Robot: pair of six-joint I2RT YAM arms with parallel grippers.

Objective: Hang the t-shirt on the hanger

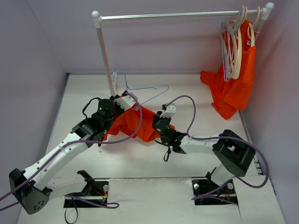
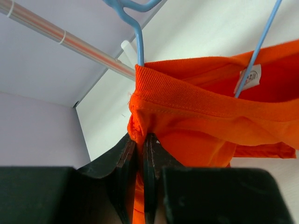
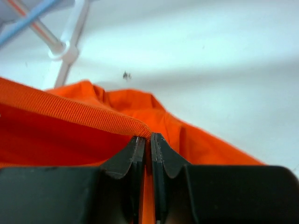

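- Held up off the counter [image 1: 84, 88] just in front of the rack post [image 1: 105, 56] is the hanger [image 1: 145, 88], thin pale blue wire, with its hook end close by the post's lower part.
- The t-shirt [image 1: 135, 123] is held up above the counter, a little nearer the arms than the post. Its top edge meets the hanger's lower wires.
- In the left wrist view, two blue wires run down to the ribbed collar [image 2: 187, 93], one at its corner and one beside the white neck label [image 2: 250, 77]. I'd judge part of the hanger is inside the neck opening, but cloth hides how much.
- The left gripper [image 2: 139, 142] is pinched tight on the collar's corner, on the post side of the shirt, with orange fabric squeezed between its jaws.
- The right gripper [image 3: 150, 140] is also clamped on the ribbed collar edge, on the side of the shirt away from the post. Between them, the two hold the neck stretched out.
- Done so far, by my read: the shirt is grasped, the neck is held open, and the hanger has started into it.
- What's left: both hanger shoulders have to get through the neck and seat in the shirt's shoulders, leaving only the hook outside. That isn't there yet, because most of the wire triangle shows bare above the counter.
- Far from the post, at the other end of the rail [image 1: 177, 15], cream hangers [image 1: 236, 42] and another orange garment [image 1: 231, 88] hang well apart from both arms.
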